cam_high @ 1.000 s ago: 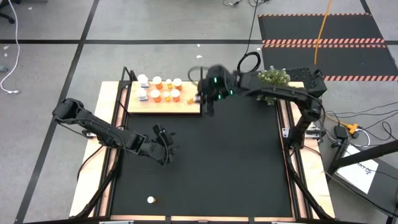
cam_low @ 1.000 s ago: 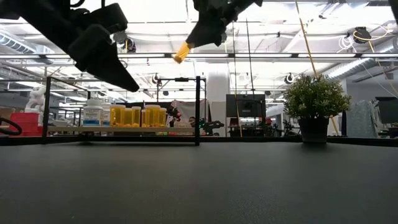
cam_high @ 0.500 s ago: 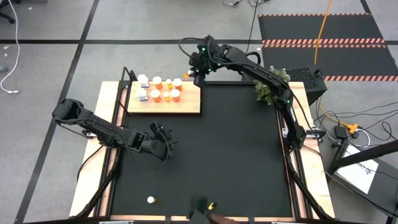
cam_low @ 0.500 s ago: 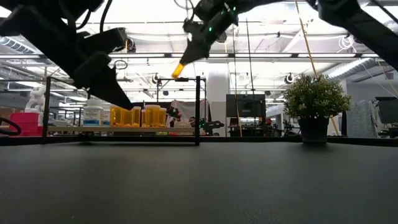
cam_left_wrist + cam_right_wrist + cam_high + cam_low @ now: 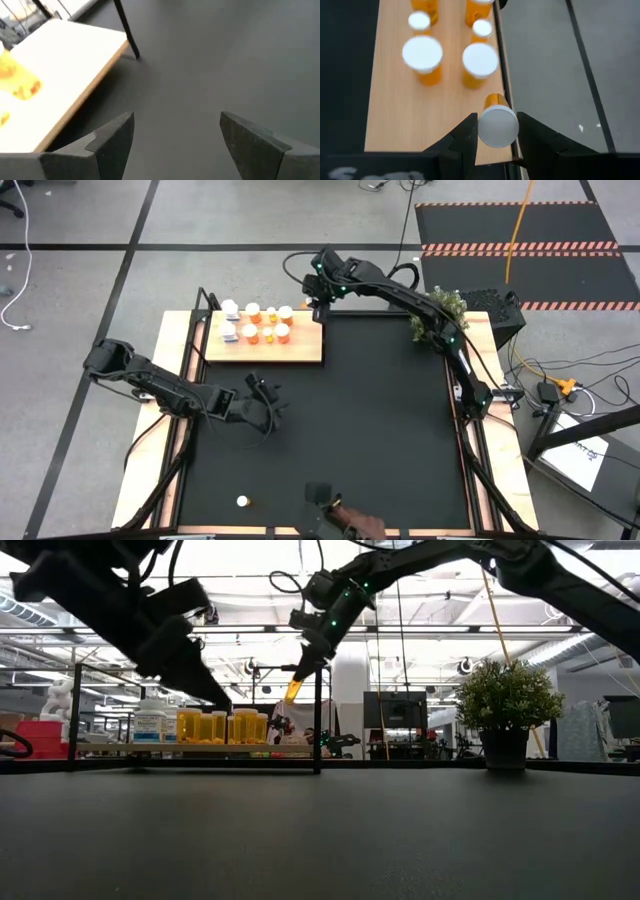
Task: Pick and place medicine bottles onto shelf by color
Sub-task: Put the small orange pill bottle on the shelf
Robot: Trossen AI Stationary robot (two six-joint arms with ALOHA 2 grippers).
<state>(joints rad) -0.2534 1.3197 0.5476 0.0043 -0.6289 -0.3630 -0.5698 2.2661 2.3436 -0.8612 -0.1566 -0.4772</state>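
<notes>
Orange bottle [image 5: 496,121], pinched in the right gripper [image 5: 495,131], hangs upright above the shelf [image 5: 390,115] far edge, beside the placed bottles [image 5: 451,56].

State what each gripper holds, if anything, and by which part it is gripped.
The right gripper holds an orange medicine bottle by its white cap, above the shelf. The left gripper is open and holds nothing.

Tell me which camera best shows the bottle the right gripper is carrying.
Right wrist view: the orange bottle sits cap-up between the right gripper fingers, over the shelf edge. Low view shows it hanging small; high view hides it behind the arm; left wrist misses it.
</notes>
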